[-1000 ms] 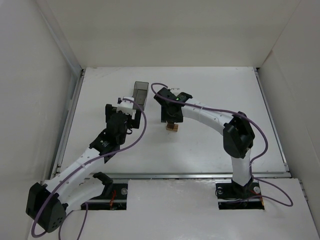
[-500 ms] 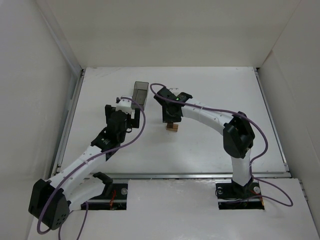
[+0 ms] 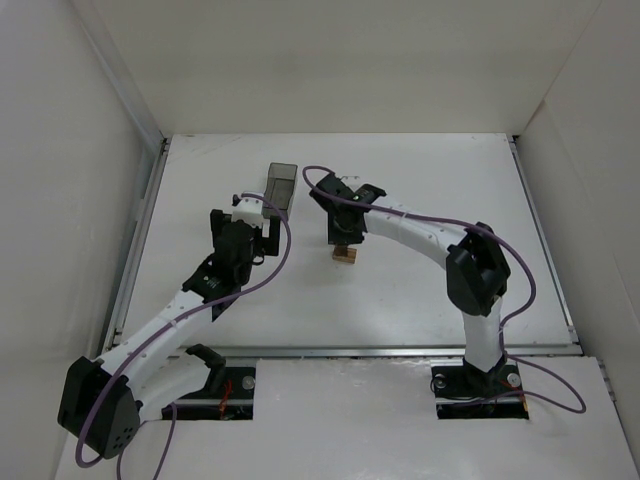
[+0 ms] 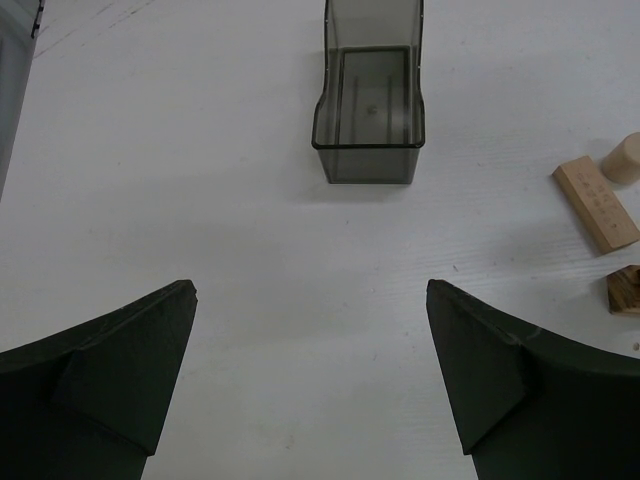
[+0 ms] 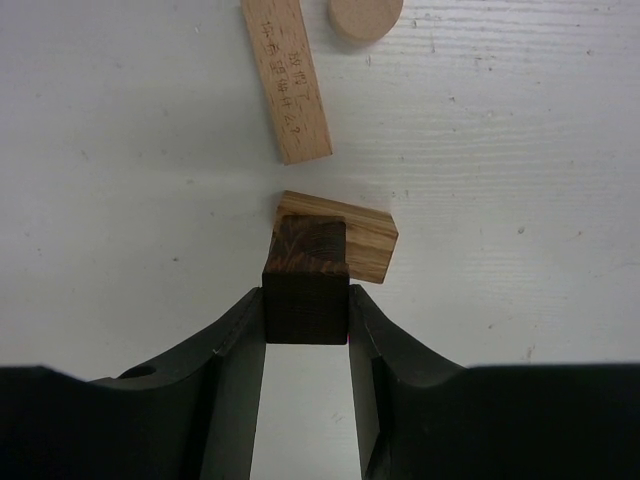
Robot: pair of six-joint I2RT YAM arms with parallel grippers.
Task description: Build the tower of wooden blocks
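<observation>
- Our right gripper (image 5: 306, 315) has closed in on the dark block (image 5: 305, 295), its fingers now pressed to both sides, above a pale block (image 5: 368, 245) lying crosswise.
- The tower (image 3: 344, 254) seems two layers high, barely begun. A loose block (image 5: 287, 80) and a round peg (image 5: 365, 15) wait just ahead.
- Our left gripper (image 4: 310, 330) gapes empty, the bin (image 4: 368, 165) ahead.

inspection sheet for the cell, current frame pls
Surface: white table, no spills seen.
Job's things: dark block resting on a tan block, at an angle; long tan block lying flat beyond.
Clutter: grey bin, empty; round wooden piece.
Grippers: left gripper open, holding nothing; right gripper shut on dark block.
Cables: purple cables looped along both arms.
Surroundings: white walls on three sides.
</observation>
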